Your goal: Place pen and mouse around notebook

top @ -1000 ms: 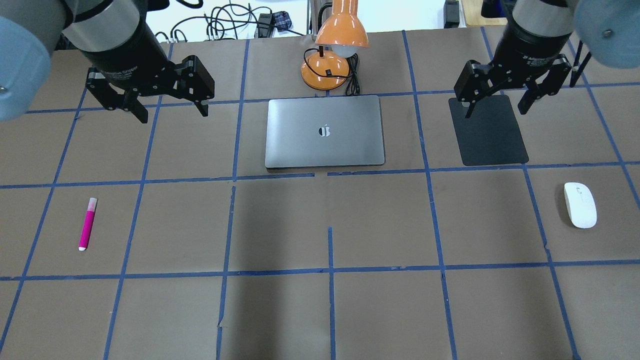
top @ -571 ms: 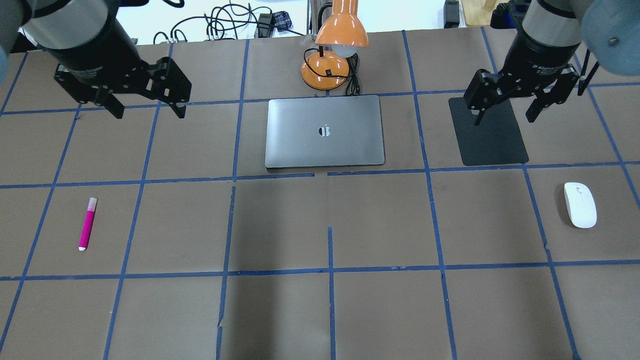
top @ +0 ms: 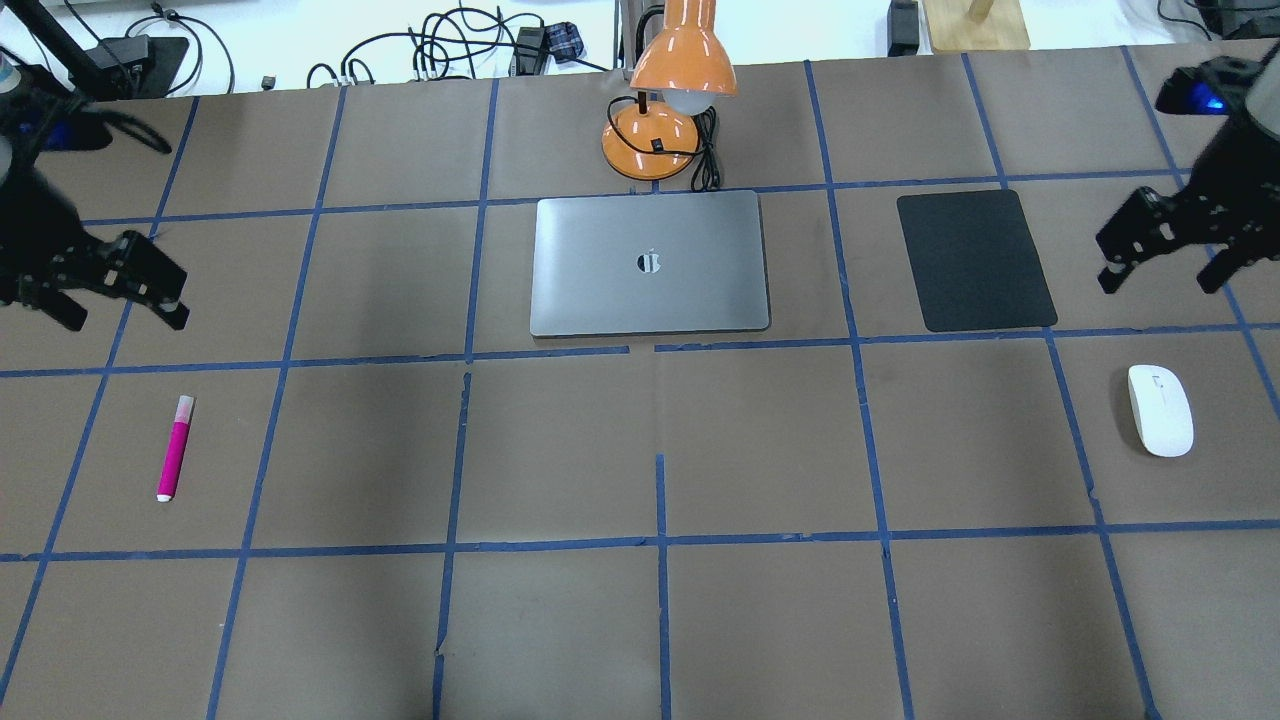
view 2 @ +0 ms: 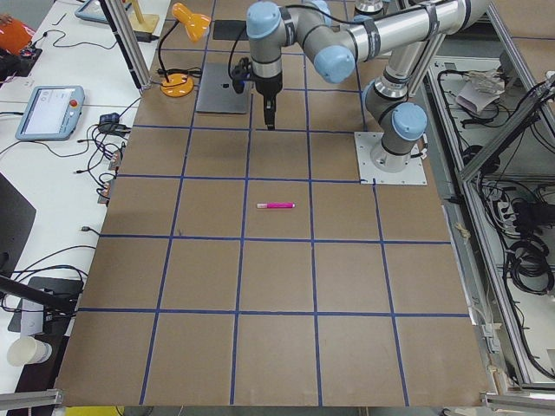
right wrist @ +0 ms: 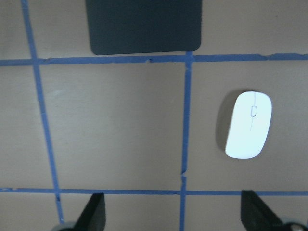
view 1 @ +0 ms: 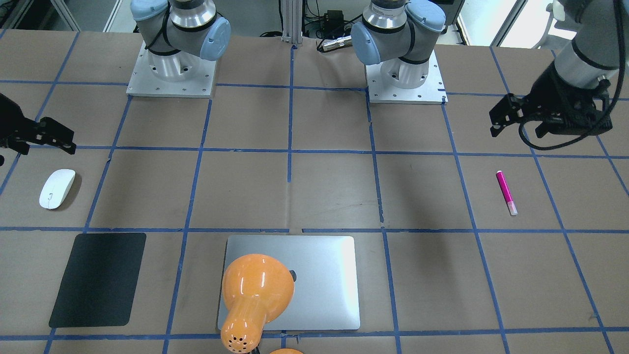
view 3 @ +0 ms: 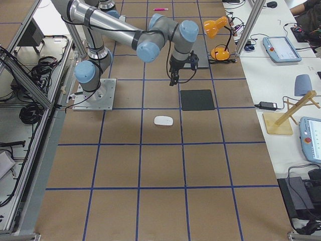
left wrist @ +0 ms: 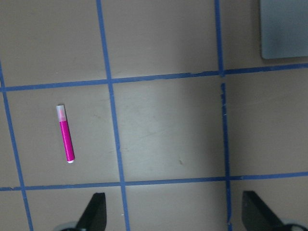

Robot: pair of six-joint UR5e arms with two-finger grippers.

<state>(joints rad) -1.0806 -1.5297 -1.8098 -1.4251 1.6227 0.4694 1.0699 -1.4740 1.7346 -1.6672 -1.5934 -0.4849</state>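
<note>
The pink pen [top: 175, 447] lies on the table's left side, pale cap end away from me. My left gripper [top: 120, 310] hangs open and empty above the table just beyond it; in the left wrist view the pen [left wrist: 65, 134] sits left of the fingers [left wrist: 94, 214]. The white mouse [top: 1160, 410] rests on the right side. My right gripper [top: 1158, 275] is open and empty beyond it, and the right wrist view has the mouse [right wrist: 249, 125] toward the right. The silver-grey notebook [top: 650, 262] lies shut at the centre back.
An orange desk lamp [top: 665, 100] stands right behind the notebook, its head over the lid in the front-facing view. A thin black pad [top: 975, 260] lies between notebook and right gripper. Both arm bases [view 1: 169, 73] sit on the robot's side.
Both arms swung outward and lower: the left gripper went left toward the pen's column, the right gripper moved right off the black pad toward the mouse. Both stayed open.
</note>
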